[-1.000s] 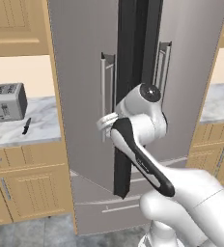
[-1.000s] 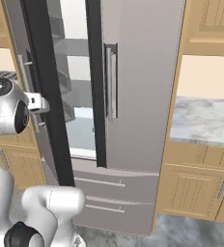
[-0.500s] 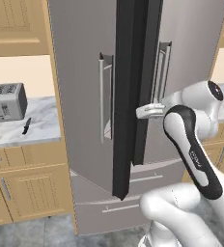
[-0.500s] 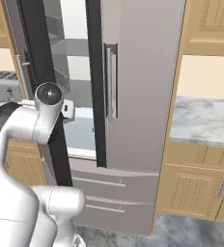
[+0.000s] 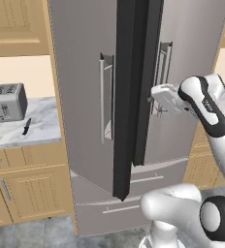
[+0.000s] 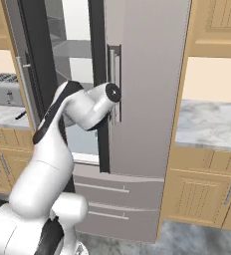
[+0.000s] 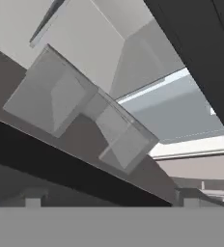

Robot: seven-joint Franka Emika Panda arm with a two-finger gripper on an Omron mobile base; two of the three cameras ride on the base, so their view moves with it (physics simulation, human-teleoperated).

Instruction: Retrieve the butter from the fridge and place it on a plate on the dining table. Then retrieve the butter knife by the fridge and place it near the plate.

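Behind the half-open left door of the fridge (image 6: pixel 137 74), grey shelves (image 6: pixel 70 47) and a door bin (image 7: pixel 61 96) are seen, but the butter itself cannot be made out among them; its exact shelf cannot be told. Butter of this kind is judged to be light, short and slim, fairly firm when cold, and somewhat slippery on its faces. A hold across the narrow width at mid-length is judged best, with the pads set on the two long flat sides, and closing kept gentle so the stick is not dented or squeezed out.

Outward from the shelves, the gripper (image 5: pixel 159 99) is placed at the gap between the doors, near the right door's bar handle (image 5: pixel 164 72). Its jaws are spread about as wide as they go and nothing is held.

Farther left, on the marble counter (image 5: pixel 41 131), the butter knife (image 5: pixel 26 127) is seen lying flat just right of the toaster (image 5: pixel 5 101), untouched. It is judged stiff, thin and light; a pinch on the handle is suggested.
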